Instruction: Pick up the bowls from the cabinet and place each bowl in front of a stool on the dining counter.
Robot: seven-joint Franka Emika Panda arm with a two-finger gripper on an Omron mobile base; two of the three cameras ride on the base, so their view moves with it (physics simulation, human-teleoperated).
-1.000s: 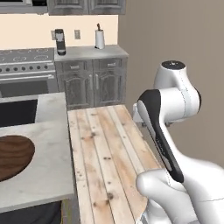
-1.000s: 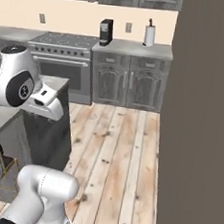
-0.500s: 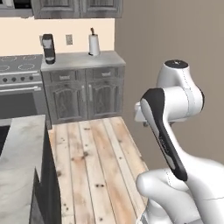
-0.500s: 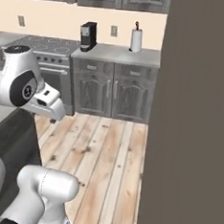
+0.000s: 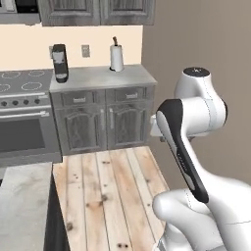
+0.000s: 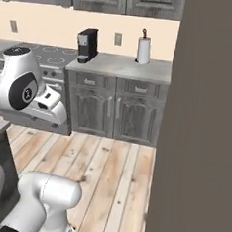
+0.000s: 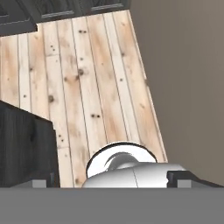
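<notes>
Hanging over plank floor, the tool (image 7: 112, 181), grip unclear, flanks dining counter (image 5: 22, 206).

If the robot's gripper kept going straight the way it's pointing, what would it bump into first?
Probably the wooden floor. The hand view looks down along the gripper at bare planks, between the dark island base and the brown wall. Depth is hard to judge.

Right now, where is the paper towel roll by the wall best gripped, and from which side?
Grip the paper towel roll across its white round body at mid-height, coming from the front: it stands upright on the counter with the wall close behind.
</notes>
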